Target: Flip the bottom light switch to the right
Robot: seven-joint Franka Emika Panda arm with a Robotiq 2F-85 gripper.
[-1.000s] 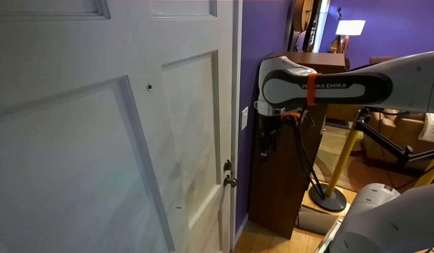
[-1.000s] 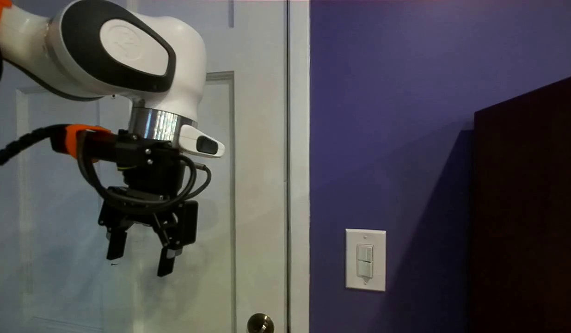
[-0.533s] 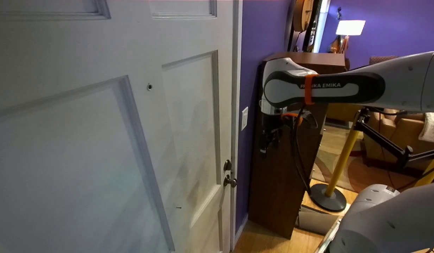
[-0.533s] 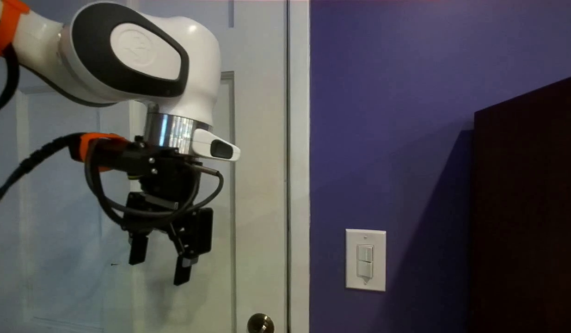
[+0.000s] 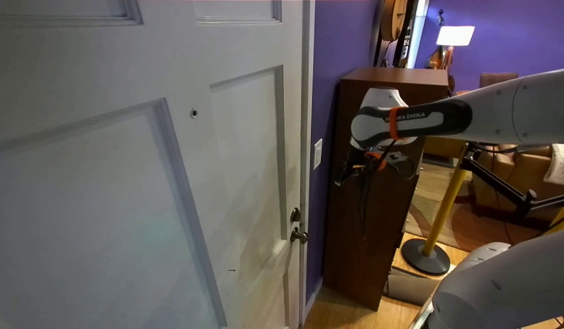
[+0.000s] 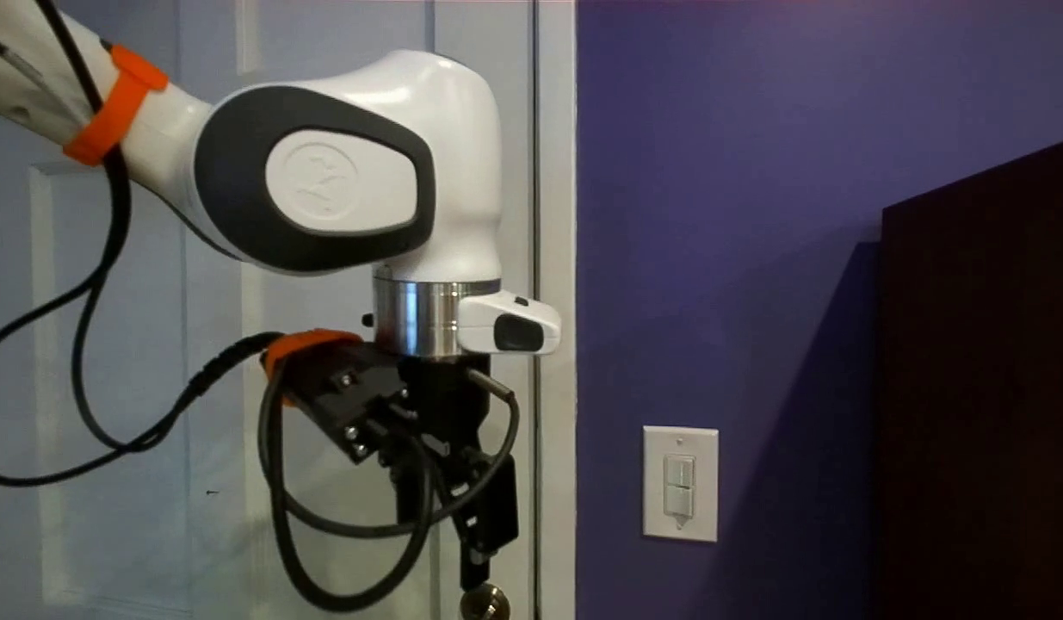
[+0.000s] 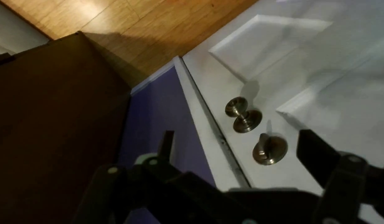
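The white wall switch plate (image 6: 655, 482) is on the purple wall right of the door frame in an exterior view. Its bottom light switch (image 6: 679, 502) is the lower of two small toggles. The plate (image 5: 318, 154) is a thin sliver in an exterior view, where its toggles are too small to tell apart. I cannot make out the plate in the wrist view. My black gripper (image 6: 441, 547) points down, left of the plate and apart from it in the picture; it also shows in an exterior view (image 5: 340, 180). In the wrist view my gripper (image 7: 236, 134) is open and empty, fingers wide apart.
The white door (image 5: 245, 160) has a metal knob (image 6: 485, 603) and a latch (image 7: 270, 149) near its edge. A dark brown cabinet (image 6: 983, 387) stands right of the plate against the wall. Black cables (image 6: 281, 551) hang in loops from the wrist.
In an exterior view the arm and gripper have moved right and down, closer in the picture to the switch plate. The wrist has turned. The switch plate looks unchanged.
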